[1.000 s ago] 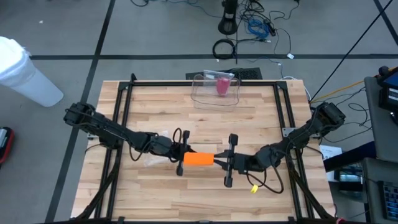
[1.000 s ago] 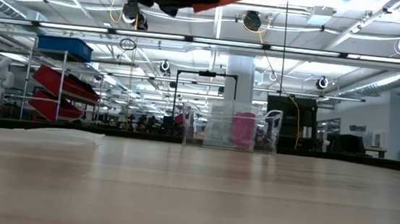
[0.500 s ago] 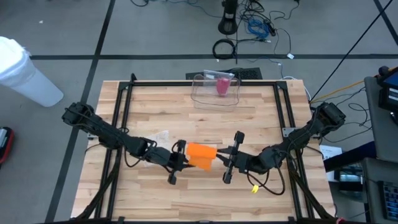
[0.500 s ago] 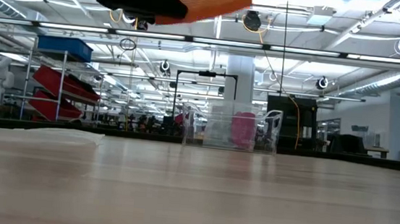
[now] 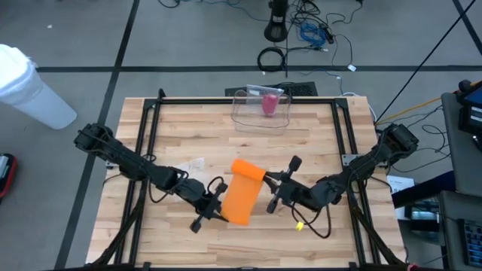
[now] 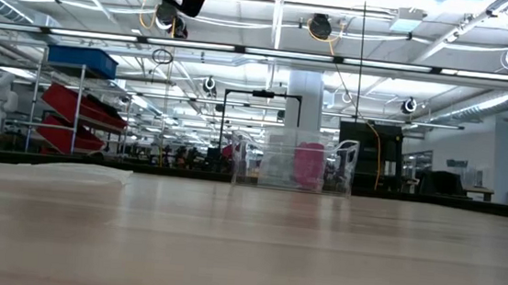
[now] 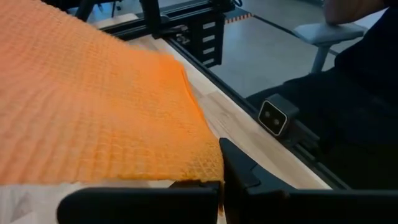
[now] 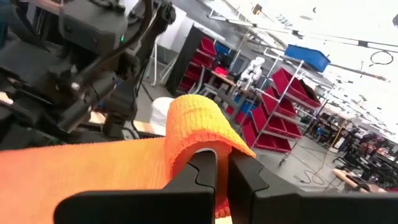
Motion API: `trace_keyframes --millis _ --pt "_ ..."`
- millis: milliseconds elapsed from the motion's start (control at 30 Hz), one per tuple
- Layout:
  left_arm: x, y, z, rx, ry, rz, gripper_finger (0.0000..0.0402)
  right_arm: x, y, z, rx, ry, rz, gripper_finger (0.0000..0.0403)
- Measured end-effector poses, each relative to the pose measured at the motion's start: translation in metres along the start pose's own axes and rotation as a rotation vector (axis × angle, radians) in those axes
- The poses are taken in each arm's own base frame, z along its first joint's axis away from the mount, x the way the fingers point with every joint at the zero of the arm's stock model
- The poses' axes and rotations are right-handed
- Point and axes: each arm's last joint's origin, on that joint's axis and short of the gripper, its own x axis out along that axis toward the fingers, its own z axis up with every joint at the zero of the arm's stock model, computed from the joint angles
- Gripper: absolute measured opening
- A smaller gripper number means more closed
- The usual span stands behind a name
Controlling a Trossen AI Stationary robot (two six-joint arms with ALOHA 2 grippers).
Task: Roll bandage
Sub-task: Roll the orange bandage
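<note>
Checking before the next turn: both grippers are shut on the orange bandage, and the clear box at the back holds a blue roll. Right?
One thing is off: the roll in the clear box is pink, not blue, as the high view shows. The left gripper and right gripper are indeed shut on the orange bandage.

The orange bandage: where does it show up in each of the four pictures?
High view: orange bandage hangs mid-table between the left gripper and right gripper.
Low view: not in it.
Left wrist view: it fills the upper left.
Right wrist view: a fold over the fingers, centre.
Shared landmark: the wooden table, seen in the high, low and left wrist views.
</note>
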Motion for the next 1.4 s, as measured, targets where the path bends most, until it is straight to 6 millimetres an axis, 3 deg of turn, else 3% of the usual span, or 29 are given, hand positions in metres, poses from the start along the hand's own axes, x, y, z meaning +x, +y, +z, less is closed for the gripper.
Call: trace_keyframes --millis 233,533,900,1100,1400 --pt "0.0 0.0 0.001 0.004 -0.01 0.012 0.0 -0.003 0.001 0.003 -0.016 -0.013 0.003 0.0004" --pt "-0.005 0.0 0.02 0.031 -0.16 0.025 0.0 -0.005 0.01 -0.016 -0.046 0.101 0.067 0.0004" --pt "-0.031 0.0 0.054 0.127 -0.3 0.065 0.0 -0.021 0.025 -0.023 0.045 0.131 0.262 0.0004" --pt "-0.048 0.003 0.066 0.173 -0.356 0.204 0.0 -0.032 0.033 -0.02 0.058 0.104 0.418 0.0004" --pt "-0.05 0.018 0.062 0.128 -0.317 0.313 0.0 -0.031 0.042 -0.027 0.048 0.11 0.479 0.0004"
